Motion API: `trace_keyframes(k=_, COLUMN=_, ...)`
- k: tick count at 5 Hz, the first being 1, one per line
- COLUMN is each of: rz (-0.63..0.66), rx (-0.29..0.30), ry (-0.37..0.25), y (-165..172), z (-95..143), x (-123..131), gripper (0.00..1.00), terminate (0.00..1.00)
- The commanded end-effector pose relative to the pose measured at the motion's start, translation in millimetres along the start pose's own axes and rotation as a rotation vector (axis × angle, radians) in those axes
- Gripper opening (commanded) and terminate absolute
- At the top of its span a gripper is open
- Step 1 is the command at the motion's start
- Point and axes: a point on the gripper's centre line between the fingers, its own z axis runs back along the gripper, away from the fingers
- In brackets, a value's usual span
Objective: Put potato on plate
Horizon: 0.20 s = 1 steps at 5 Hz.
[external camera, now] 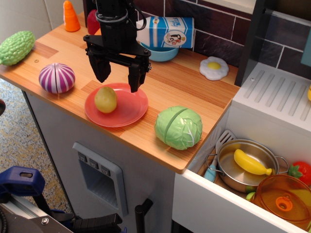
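The yellow potato [106, 99] lies on the left part of the coral-red plate [127, 108] on the wooden counter. My gripper [118, 78] hangs just above the plate's far edge, open and empty. Its two black fingers stand wide apart, one at the left [102, 71] and one at the right [134, 77]. The potato lies below and slightly in front of the gap between them, not touched by either finger.
A purple onion [57, 77] sits left of the plate, a green cabbage [179, 127] right of it. A green bumpy gourd [16, 47], orange carrot [71, 16], milk carton [167, 31] over a blue bowl [162, 54] and fried egg [214, 67] lie further back. The counter edge drops to a drawer with a pot [243, 167].
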Motion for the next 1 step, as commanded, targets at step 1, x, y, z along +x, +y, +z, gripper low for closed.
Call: trace_keyframes(k=1, rz=0.006, rx=0.007, ry=-0.062, y=3.2, z=17.4, x=5.1, gripper=1.0, terminate=1.0)
